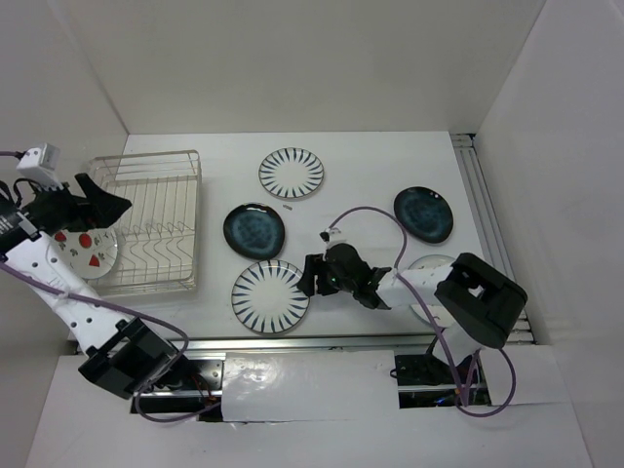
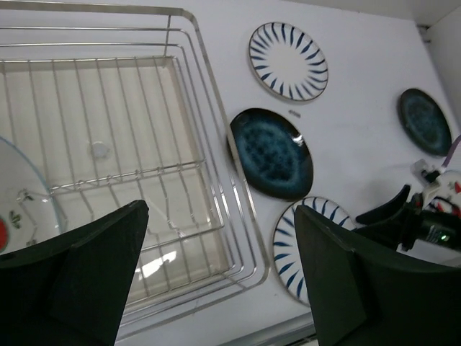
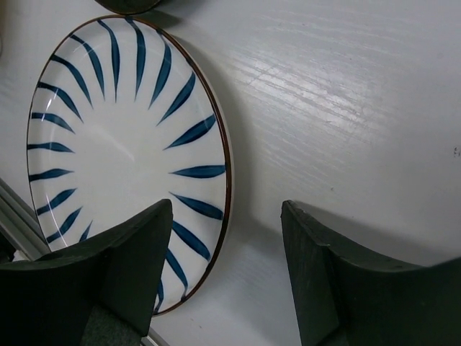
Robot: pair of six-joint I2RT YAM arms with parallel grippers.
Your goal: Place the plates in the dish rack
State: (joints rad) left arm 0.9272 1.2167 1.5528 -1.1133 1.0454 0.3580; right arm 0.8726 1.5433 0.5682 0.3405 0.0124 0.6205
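Observation:
The wire dish rack (image 1: 156, 229) stands at the left. A watermelon-print plate (image 1: 86, 251) rests at its left end and also shows in the left wrist view (image 2: 16, 209). My left gripper (image 1: 109, 202) is open and empty above the rack (image 2: 108, 130). Flat on the table lie two striped plates (image 1: 292, 173) (image 1: 270, 296) and two dark blue plates (image 1: 253, 230) (image 1: 423, 214). A second watermelon plate (image 1: 429, 265) is mostly hidden under my right arm. My right gripper (image 1: 312, 276) is open, low at the right rim of the near striped plate (image 3: 115, 144), one finger over the plate, the other over the table.
White walls enclose the table on the left, back and right. A metal rail (image 1: 487, 224) runs along the right side and another along the front edge (image 1: 292, 341). A small dark speck (image 1: 289, 207) lies between the far striped plate and the blue plate.

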